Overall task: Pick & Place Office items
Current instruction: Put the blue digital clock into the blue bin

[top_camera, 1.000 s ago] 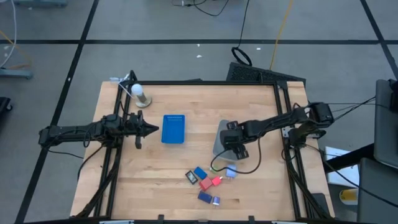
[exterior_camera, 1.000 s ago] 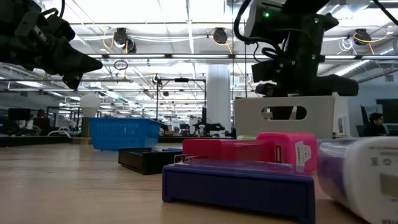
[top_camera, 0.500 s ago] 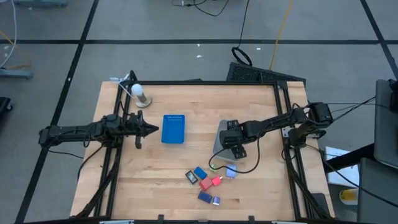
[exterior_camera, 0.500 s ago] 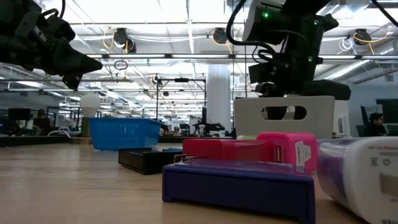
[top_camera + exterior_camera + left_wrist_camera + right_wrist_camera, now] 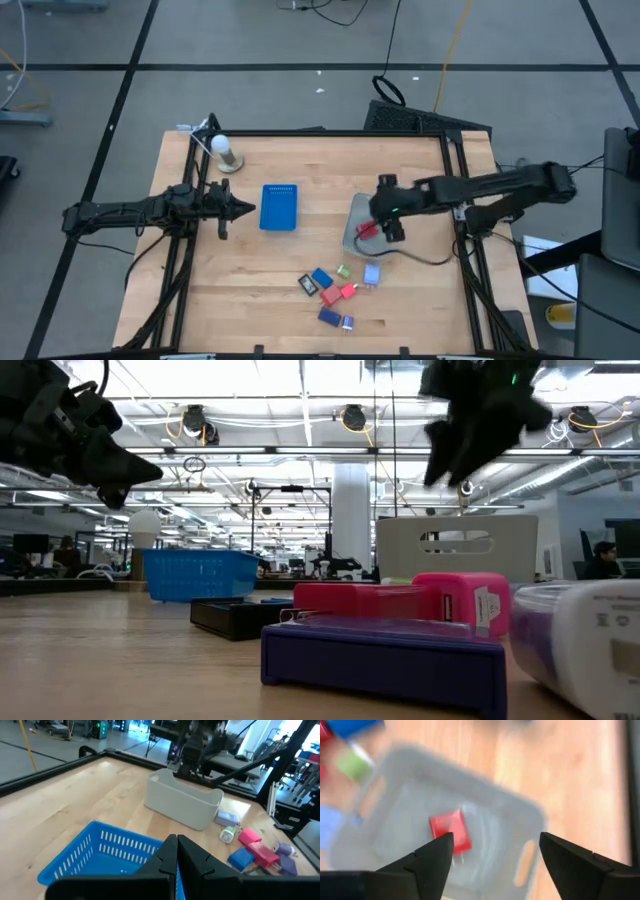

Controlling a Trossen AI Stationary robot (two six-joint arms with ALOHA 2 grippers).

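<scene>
- Table [image 5: 300, 160]: bare wood top, arms reaching in from both sides.
- Left arm waits near the table's left edge; left gripper [image 5: 240, 209] pressed together, empty, tip just beside the blue tray [image 5: 279, 207].
- Right gripper [image 5: 388, 222] hangs over the grey bin [image 5: 352, 225], fingers spread wide, holding nothing.
- Grey bin sits right of centre, well apart from the blue tray. Blue tray looks empty in the left wrist view.
- One red piece [image 5: 450, 830] lies flat on the bin floor, clear of the fingers, directly under the right gripper.
- Remaining pieces [image 5: 335, 288] lie loose on the table just in front of the bin: blue, red/pink, green, pale blue, purple ones. Some touch, some stand apart. Exact count hard to tell.
- Green piece [image 5: 343, 271] and pale blue piece [image 5: 372, 274] lie nearest the bin.
- Handling, my read: small rigid plastic blocks, light, likely smooth-sided, so they could slide or twist out of a loose pinch. Not fragile.
- Grip: pinch across the two flat long sides, fingers straddling the middle. Pick the isolated ones first; where pieces touch, a finger may shove the neighbour.
</scene>
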